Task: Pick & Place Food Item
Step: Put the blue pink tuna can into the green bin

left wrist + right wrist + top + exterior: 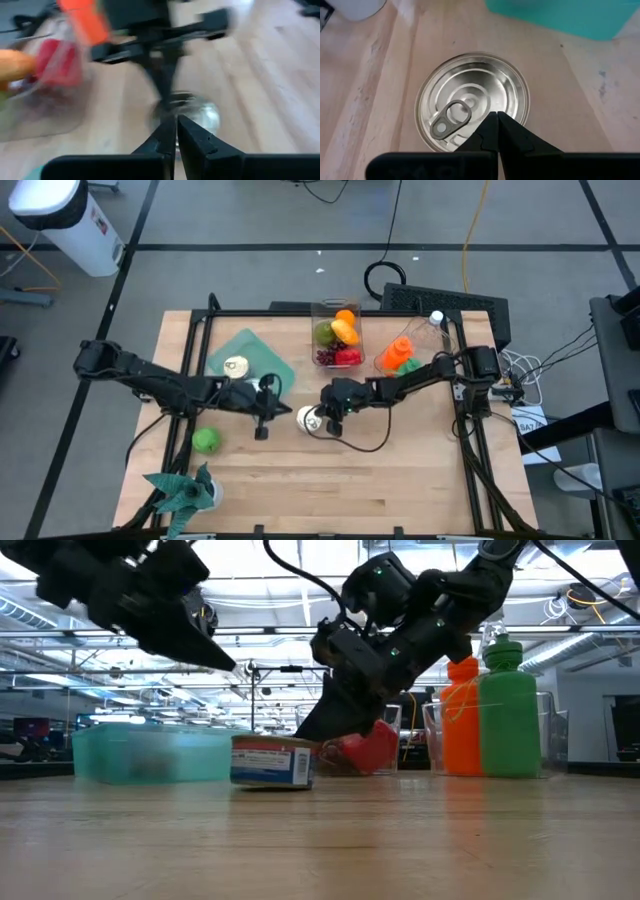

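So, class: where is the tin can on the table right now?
In the high view the tin can stands upright near the table's middle, directly under the right claw, with the green tray behind it to the left.

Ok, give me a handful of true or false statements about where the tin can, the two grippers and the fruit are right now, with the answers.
1. The silver pull-tab tin can stands upright on the wooden table. True.
2. The right gripper is wide open around the can. False: its fingers are together, above the lid.
3. The left gripper is shut. True.
4. The round green fruit lies in the clear plastic bin. False: it sits on the table, near the left arm.
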Controlling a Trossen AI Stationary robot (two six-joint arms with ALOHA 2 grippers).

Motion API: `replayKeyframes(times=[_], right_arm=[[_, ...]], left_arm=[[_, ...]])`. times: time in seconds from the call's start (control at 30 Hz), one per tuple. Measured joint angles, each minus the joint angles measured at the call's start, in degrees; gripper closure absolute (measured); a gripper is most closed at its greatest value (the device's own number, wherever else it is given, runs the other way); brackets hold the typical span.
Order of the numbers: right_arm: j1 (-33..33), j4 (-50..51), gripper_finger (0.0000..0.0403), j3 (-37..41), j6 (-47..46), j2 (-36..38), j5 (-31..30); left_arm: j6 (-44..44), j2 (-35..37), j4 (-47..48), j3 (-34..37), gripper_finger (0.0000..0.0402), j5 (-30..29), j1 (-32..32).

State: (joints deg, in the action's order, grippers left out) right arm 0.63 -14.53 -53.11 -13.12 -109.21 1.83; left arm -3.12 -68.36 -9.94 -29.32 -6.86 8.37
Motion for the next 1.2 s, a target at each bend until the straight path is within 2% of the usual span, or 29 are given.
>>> replayKeyframes(times=[0.23,0.47,0.7,0.8,0.9,1.0,1.07,1.2], right_arm=[[-1.6,-1.6,0.0403,2.3,-2.7,-0.1,1.7],[-2.1,-1.5,0.0403,2.3,-3.9,-0.1,4.0],[-3.0,-0.9,0.0403,2.5,-6.2,-0.1,4.5],[-3.7,-1.4,0.0403,3.6,-7.5,-0.1,5.1],[-4.5,-2.3,0.0403,4.9,-9.1,-0.1,7.4],[-4.5,-3.2,0.0403,6.4,-9.2,-0.2,6.9],[-4.5,-6.3,0.0403,6.7,-9.1,-0.3,7.3],[-4.5,-4.7,0.0403,6.7,-9.2,-0.1,7.5]], left_arm=[[6.3,0.0,3.3,0.0,0.0365,-3.6,4.0],[6.5,-1.5,4.5,0.0,0.0279,-4.0,5.1],[-1.7,-9.3,0.6,0.0,0.0174,-5.6,7.3],[-6.1,-13.1,-0.6,-0.5,0.0147,-9.8,8.5],[-10.8,-15.9,-1.3,-2.5,0.0131,-17.9,9.8],[-14.9,-17.9,-2.6,-4.4,0.0122,-24.1,10.7],[-18.3,-18.7,-2.8,-5.6,0.0120,-26.1,11.0],[-25.7,-20.4,-3.2,-6.9,0.0119,-26.4,11.3]])
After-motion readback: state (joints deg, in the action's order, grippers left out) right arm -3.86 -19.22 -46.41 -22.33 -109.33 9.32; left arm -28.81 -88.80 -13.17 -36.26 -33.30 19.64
